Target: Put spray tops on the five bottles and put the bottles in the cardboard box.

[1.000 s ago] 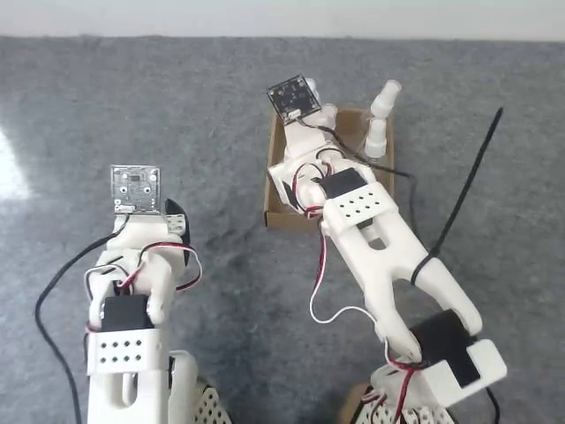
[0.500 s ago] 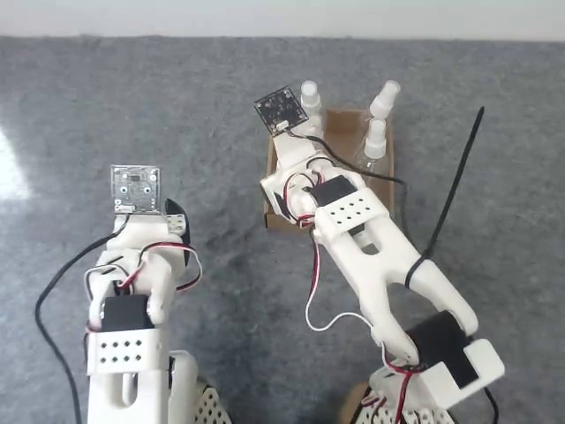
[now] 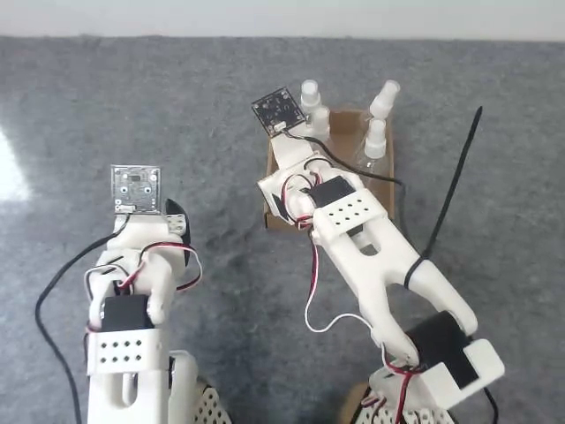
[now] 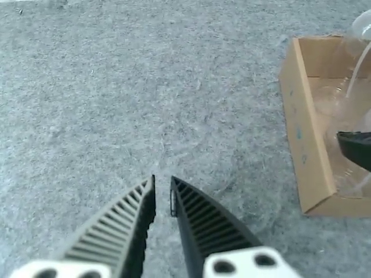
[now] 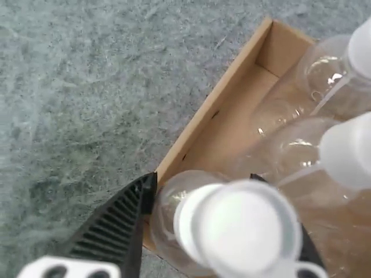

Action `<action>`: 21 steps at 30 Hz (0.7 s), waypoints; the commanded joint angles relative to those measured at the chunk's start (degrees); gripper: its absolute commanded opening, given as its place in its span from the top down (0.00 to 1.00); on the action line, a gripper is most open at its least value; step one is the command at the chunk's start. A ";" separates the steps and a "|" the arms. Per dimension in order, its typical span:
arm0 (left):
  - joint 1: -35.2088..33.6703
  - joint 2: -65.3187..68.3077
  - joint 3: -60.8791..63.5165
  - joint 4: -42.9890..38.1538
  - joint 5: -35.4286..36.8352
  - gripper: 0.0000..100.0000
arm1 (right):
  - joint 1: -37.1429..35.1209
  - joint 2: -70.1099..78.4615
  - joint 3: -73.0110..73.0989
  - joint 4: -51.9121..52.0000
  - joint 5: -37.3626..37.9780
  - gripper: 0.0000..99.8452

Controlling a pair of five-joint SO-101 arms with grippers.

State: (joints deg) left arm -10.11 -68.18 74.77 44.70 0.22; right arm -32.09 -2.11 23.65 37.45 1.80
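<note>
The right tool point(image 5: 203, 178) is partly open around a clear bottle point(image 5: 171, 217), one dark ribbed finger point(image 5: 124, 223) at its side and the other finger showing past its far side. The bottle wears a white spray top point(image 5: 240, 229) and stands upright inside the cardboard box point(image 4: 297, 110), just beside the box's side wall and near a corner. Whether its base rests on the box floor cannot be told. A second bottle point(image 5: 301, 159) with a white top stands just beside it, deeper in the box, and a third bottle point(image 5: 324, 72) stands beyond that, close to the far wall. In the high view the right arm stretches over the box.

The left tool point(image 4: 163, 180) hangs over the grey felt worktop point(image 3: 106, 106), well apart from the box. Its two ribbed fingers are drawn to a narrow slit with nothing between them.
</note>
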 commanded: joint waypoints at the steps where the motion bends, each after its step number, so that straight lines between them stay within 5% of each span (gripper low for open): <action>1: 0.18 -1.32 -0.57 -1.49 -0.35 0.96 | -0.48 -1.54 -1.05 -0.92 0.70 0.81; 21: 0.18 -1.32 -0.57 -1.49 -0.35 0.96 | -2.51 -1.54 -5.80 3.47 0.35 0.81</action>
State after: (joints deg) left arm -10.11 -68.18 74.77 44.70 0.22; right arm -33.85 -2.11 22.68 39.21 1.98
